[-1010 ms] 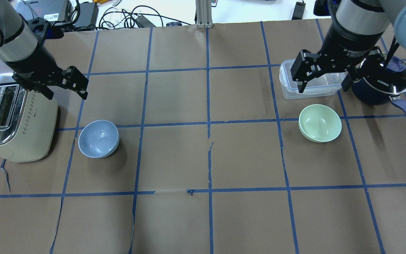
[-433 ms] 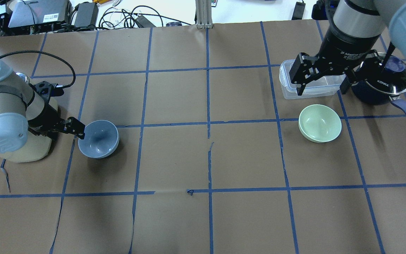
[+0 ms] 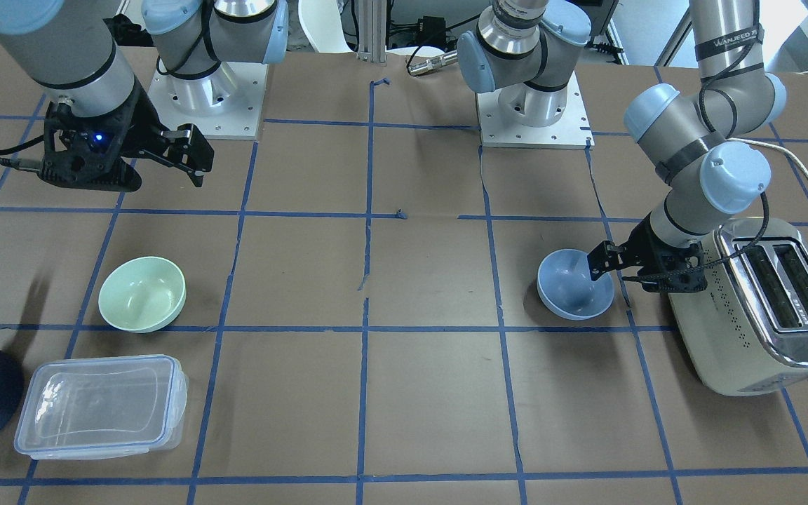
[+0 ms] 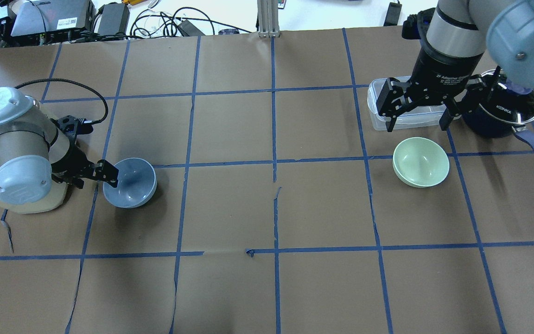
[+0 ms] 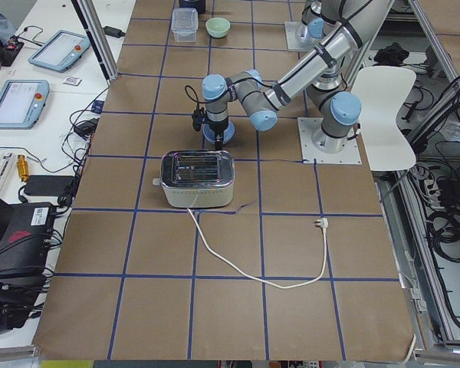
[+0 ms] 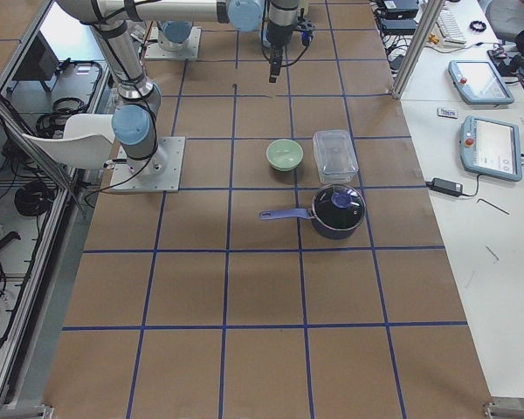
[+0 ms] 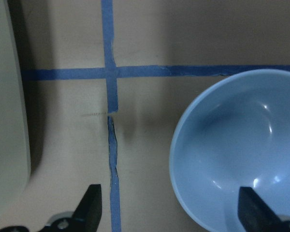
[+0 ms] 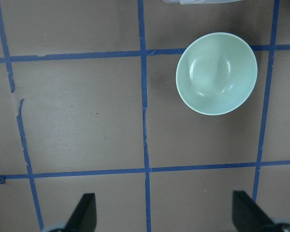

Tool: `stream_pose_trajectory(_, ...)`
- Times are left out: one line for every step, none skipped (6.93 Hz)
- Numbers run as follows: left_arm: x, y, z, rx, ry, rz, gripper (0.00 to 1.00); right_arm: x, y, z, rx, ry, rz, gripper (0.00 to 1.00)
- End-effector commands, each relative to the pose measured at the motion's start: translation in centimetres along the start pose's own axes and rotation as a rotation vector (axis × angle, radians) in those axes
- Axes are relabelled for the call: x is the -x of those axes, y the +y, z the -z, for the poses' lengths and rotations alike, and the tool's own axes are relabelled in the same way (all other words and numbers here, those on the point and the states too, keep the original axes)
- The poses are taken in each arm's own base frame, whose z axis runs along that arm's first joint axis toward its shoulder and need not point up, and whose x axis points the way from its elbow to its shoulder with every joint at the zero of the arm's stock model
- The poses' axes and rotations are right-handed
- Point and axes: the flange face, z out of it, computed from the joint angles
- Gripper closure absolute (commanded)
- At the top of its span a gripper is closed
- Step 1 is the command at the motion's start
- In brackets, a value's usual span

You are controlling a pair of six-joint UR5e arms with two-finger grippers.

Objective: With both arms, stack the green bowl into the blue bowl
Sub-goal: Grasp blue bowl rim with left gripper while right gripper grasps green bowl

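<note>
Left pincer [image 4: 107, 173] sat low at the left edge of the overhead view, its jaws spread wide across the left rim of the blue bowl [image 4: 132, 183]. In the wrist view one finger [image 7: 92, 209] stood outside the bowl over the taped paper, and the other [image 7: 251, 209] stood over the bowl's inside. Whether either finger touched the rim could not be told. That bowl stood upright on the table [image 4: 230, 208], just right of the toaster [image 4: 40, 203] in the overhead view.

Right pincer [image 4: 416, 121] hung at the upper right of that view, jaws likewise wide apart and holding nothing, in front of the clear box [image 4: 374, 111]. Just below it in the frame the green bowl [image 4: 421, 162] stood upright on the table, apart from the box, with the dark blue pot [image 4: 494, 123] to its upper right. The two bowls lay well apart, at opposite sides of the frame.
</note>
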Motion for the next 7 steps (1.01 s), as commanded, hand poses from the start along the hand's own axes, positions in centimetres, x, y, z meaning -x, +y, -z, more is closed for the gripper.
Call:
stream_pose_trajectory(-0.1, 0.1, -1.8, 0.023, 0.019, -0.023, 0.93, -0.8, -3.4, -3.8, 0.002, -0.004, -0.017, 0.00)
stream_pose_trajectory(0.0, 0.1, -1.8, 0.023, 0.021, -0.021, 1.00, -0.8, -4.7, -6.8, -0.011, -0.002, -0.017, 0.00)
stream_pose_trajectory(-0.3, 0.3, -0.6, 0.013, 0.009, -0.015, 1.00, -0.9, -5.2, -10.2, -0.010, -0.002, -0.020, 0.00)
stream_pose_trajectory(-1.2, 0.1, 0.5, 0.028, 0.026, -0.032, 1.00, -1.1, -5.6, -13.0, -0.045, 0.000, -0.022, 0.00)
stream_pose_trajectory(-3.0, -1.5, 2.7, -0.005, 0.071, 0.001, 1.00, -2.2, -5.5, -16.0, -0.028, -0.002, -0.037, 0.00)
stream_pose_trajectory(-8.2, -2.9, 4.6, -0.008, 0.066, 0.009, 1.00, -3.6, -6.4, -18.8, -0.034, -0.007, -0.060, 0.00)
stream_pose_trajectory(-15.8, -2.8, 4.6, -0.006, 0.062, 0.025, 1.00, -3.9, -6.9, -20.1, -0.031, -0.008, -0.064, 0.00)
